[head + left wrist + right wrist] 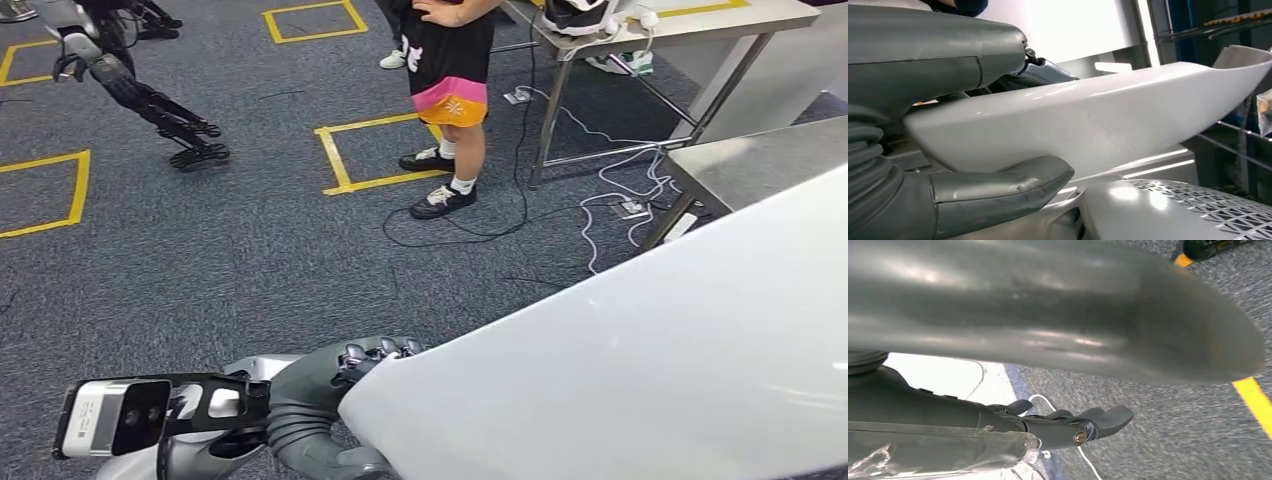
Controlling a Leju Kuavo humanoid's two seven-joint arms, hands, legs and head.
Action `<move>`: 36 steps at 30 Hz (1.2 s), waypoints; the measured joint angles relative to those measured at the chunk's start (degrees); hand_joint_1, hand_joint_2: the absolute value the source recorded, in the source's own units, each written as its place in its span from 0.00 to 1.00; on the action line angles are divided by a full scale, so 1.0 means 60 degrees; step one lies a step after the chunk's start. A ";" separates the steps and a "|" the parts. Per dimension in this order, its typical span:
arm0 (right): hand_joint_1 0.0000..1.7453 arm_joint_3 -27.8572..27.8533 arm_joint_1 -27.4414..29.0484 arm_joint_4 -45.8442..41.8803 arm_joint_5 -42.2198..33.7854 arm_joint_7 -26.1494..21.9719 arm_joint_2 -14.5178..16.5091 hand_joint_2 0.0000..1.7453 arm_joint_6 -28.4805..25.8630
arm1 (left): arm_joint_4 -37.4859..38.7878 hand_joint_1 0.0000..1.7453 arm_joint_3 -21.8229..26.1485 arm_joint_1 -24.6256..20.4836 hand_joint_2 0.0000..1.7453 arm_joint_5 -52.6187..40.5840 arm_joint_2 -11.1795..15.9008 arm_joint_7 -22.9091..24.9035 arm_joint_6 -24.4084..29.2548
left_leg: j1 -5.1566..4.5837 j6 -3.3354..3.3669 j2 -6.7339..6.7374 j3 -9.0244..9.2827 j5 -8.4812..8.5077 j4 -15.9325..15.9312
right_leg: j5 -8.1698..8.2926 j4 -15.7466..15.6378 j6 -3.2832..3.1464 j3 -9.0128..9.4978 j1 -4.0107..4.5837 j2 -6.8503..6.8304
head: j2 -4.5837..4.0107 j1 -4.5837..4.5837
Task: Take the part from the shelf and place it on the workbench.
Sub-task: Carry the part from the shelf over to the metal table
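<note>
White part (640, 360), gripped at its end by the left hand (375, 360), was mid-carry; reaching the workbench (760, 165) came next, while the right hand (1073, 425) lay under it, grip unclear.

One large glossy white curved panel part (640, 340) up, one grey robot left hand (330, 400) under its edge! Behind: one person in black shorts (448, 60), two metal desks (740, 20), four yellow taped floor squares (380, 155).

A robotics test lab: grey carpet floor (250, 250) marked with yellow tape squares (375, 155), another black humanoid robot (130, 85) standing, steel-legged metal tables (690, 25), loose white cables (620, 195).
</note>
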 joint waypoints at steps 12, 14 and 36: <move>0.00 -0.0011 0.0064 0.0106 -0.0393 0.0106 0.0002 0.00 -0.0028 | 0.0104 1.00 -0.0027 -0.0009 1.00 -0.0098 0.0129 -0.0087 -0.0143 | 0.0149 0.0138 -0.0734 0.0289 0.0731 -0.0911 | 0.0168 -0.0017 0.0386 -0.0230 -0.0131 0.0963 | 0.0000 0.0014; 0.00 -0.0030 0.0069 0.0138 -0.0920 0.0420 0.0008 0.00 -0.0173 | 0.0108 1.00 -0.0033 -0.0020 1.00 -0.0117 0.0114 -0.0087 -0.0157 | 0.0147 0.0276 -0.0555 0.0303 0.0779 -0.0958 | -0.0064 0.0339 0.0443 -0.0415 -0.0112 0.0627 | 0.0000 0.0063; 0.00 -0.0064 -0.0071 0.0362 -0.3809 0.2066 0.0011 0.00 -0.0812 | 0.0199 1.00 -0.0219 -0.0130 1.00 -0.0070 0.0171 -0.0191 -0.0236 | 0.0080 -0.0077 -0.0224 -0.0617 -0.0032 0.1122 | 0.0115 -0.0022 0.0046 -0.0064 -0.0057 0.0495 | 0.0000 0.0095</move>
